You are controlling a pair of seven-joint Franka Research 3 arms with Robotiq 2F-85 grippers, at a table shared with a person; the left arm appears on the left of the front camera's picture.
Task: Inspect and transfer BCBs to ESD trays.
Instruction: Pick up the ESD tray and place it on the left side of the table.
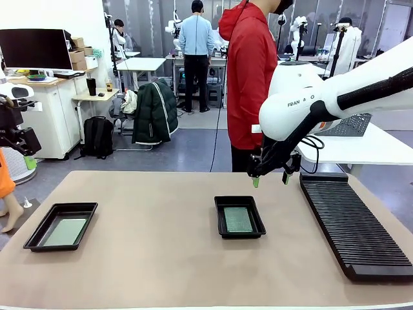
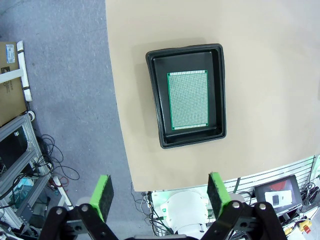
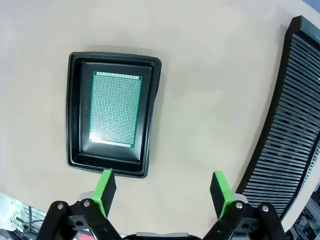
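Two black ESD trays rest on the tan table, one near the left edge (image 1: 39, 234) and one in the middle (image 1: 219, 225). Each holds a flat green BCB (image 1: 64, 231) (image 1: 238, 219). My right gripper (image 1: 271, 180) hangs open and empty above the table, behind and right of the middle tray. In the right wrist view that tray (image 3: 75, 115) and its board (image 3: 115, 109) lie ahead of the spread green fingertips (image 3: 106, 186). My left gripper (image 2: 158, 194) is open and empty, high over the table's edge, with the left tray (image 2: 220, 100) and its board (image 2: 188, 100) below.
A long black ribbed rack (image 1: 352, 219) runs along the table's right side, also at the right in the right wrist view (image 3: 290, 125). A person in a red hoodie (image 1: 248, 77) stands at the far side. Bare tabletop (image 1: 148, 245) lies between the trays.
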